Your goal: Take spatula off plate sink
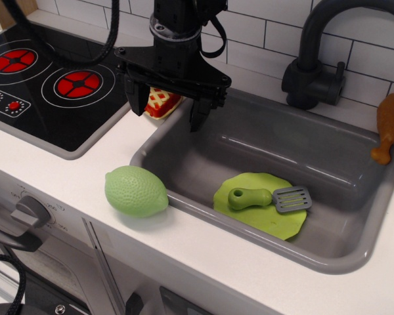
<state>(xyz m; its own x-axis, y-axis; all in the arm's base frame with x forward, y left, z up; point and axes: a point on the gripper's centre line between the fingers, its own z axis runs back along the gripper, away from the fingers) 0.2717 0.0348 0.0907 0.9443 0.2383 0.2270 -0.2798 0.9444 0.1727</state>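
Hovering with its jaws spread wide and empty, the gripper (pixel 165 104) holds nothing; below and to its right the spatula (pixel 268 197) lies on the plate (pixel 259 214) inside the sink (pixel 354 259); reaching, grasping and lifting all remain undone.

I'm looking at a toy play kitchen: a grey plastic sink (pixel 354 216) with a dark curved faucet (pixel 322 59) at the bench's right edge, a printed stove (pixel 46 85) with red burners at its left corner, white tiles (pixel 262 33) behind.
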